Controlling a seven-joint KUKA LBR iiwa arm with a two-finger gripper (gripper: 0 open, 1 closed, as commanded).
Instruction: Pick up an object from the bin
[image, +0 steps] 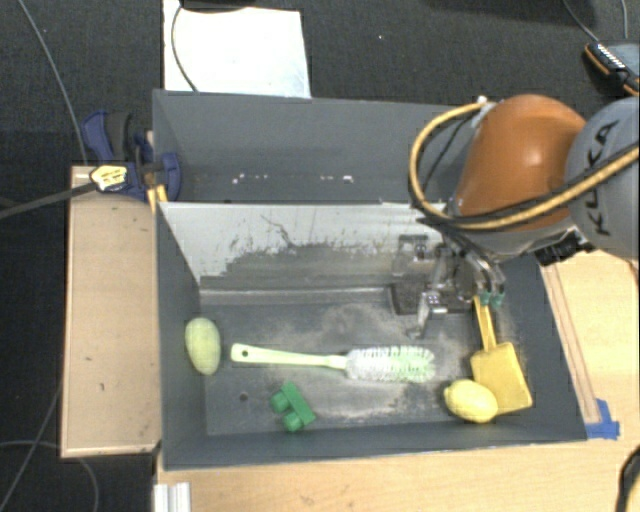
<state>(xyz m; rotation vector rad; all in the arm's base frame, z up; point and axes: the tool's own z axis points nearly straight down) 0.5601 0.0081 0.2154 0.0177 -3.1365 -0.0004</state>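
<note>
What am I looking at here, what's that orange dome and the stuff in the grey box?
This is one camera looking down, slightly from the side, on a grey metal bin. A robot arm reaches in from the right; the orange dome is a cover on its wrist. Under it hangs the gripper, low in the bin, just behind the bristle end of a long brush. Also loose: a pale yellow-green oval at left, a small green block at the front, a yellow lemon-shaped thing and a flat yellow scraper at right. Whether it holds anything I cannot tell.
</note>
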